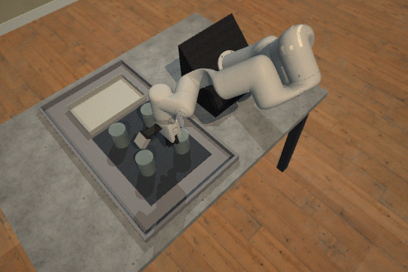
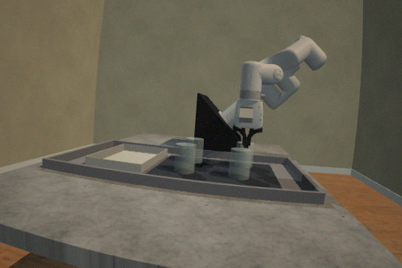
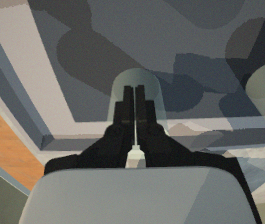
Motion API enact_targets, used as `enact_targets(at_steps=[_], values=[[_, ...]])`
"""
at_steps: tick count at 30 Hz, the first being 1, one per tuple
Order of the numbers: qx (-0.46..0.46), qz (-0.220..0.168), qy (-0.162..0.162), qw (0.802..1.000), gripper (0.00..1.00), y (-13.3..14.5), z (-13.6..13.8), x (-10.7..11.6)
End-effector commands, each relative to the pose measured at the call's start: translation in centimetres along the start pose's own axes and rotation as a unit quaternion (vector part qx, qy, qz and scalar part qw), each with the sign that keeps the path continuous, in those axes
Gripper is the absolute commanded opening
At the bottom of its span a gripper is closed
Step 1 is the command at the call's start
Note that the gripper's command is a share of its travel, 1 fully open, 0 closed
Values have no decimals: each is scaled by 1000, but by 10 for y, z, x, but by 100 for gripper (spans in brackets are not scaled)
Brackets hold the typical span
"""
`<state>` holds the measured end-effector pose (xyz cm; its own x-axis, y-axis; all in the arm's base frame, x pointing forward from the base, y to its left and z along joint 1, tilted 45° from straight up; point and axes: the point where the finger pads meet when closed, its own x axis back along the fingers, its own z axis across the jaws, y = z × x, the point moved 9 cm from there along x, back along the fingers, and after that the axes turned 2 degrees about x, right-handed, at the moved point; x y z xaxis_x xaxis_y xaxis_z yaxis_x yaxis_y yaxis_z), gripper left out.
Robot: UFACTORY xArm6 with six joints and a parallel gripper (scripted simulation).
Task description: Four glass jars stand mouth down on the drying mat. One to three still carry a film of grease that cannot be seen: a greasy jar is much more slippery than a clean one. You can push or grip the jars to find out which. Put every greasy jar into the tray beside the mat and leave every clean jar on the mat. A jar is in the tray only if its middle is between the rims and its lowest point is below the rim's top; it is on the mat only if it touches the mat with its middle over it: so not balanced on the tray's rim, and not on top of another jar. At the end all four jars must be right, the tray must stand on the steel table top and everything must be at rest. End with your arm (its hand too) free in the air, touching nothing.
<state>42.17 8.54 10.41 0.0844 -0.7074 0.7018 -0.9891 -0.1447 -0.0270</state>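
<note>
Four greenish glass jars stand mouth down on the dark mat (image 1: pixel 158 190) (image 3: pixel 158 30): a left one (image 1: pixel 119 137) (image 2: pixel 185 163), a front one (image 1: pixel 145 164) (image 2: pixel 238 168), one at the back near the arm (image 1: pixel 146 116) and a right one (image 1: pixel 183 146) (image 3: pixel 137 76). The gripper (image 1: pixel 172 144) (image 2: pixel 246 146) (image 3: pixel 134 88) is shut and empty, pointing down. Its tips are at the right jar, near its top; whether they touch it I cannot tell. The pale tray (image 1: pixel 108 105) (image 2: pixel 129 157) beside the mat holds no jar.
A raised grey border (image 1: pixel 90 187) (image 2: pixel 184 184) surrounds mat and tray on the steel table top (image 1: pixel 48 190) (image 2: pixel 147 209). A black wedge-shaped block (image 1: pixel 211 42) (image 2: pixel 210 132) stands behind, at the arm's base. The back jar is close to the tray and the arm.
</note>
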Motion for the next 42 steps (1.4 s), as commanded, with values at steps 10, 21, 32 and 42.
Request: enact_targets(at_steps=[10,21,32,42], values=[[0,2,0,1000,0,-2,0,1],[0,2,0,1000,0,-23,1,-6],[0,2,0,1000,0,-23,1,-6],[0,2,0,1000,0,-23,1,-6]])
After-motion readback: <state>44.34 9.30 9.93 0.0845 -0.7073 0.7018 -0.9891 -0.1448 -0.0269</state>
